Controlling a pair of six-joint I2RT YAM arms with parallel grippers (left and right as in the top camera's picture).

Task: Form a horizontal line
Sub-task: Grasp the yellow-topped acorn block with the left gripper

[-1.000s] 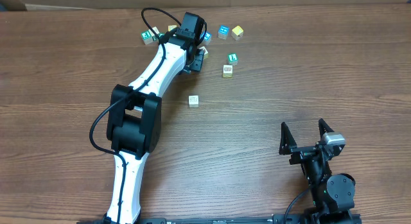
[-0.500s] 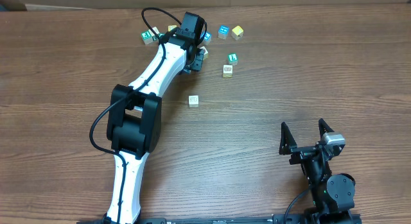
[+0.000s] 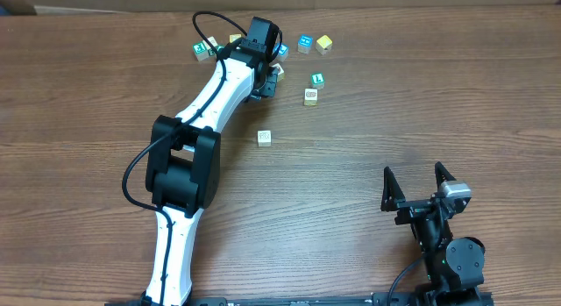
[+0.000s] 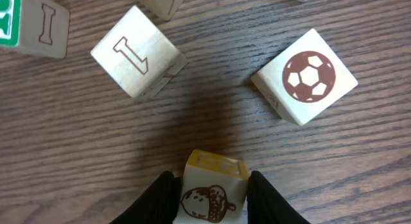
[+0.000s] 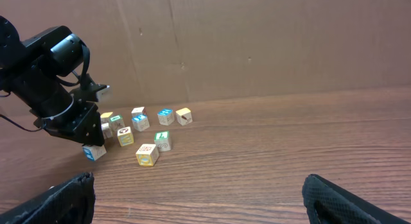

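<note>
Grasp step: left pincer (image 4: 210,180) pinches small tan wooden acorn-picture cube (image 4: 209,201); right pincer (image 3: 413,173) rests spread. Next you lift it clear and set it into line.

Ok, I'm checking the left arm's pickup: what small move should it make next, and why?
Probably raise the left gripper straight up a little, taking the cube with it. Its fingers sit against both sides of the acorn cube. The letter cube and soccer-ball cube lie close ahead, so dragging it across the table could knock them.
</note>
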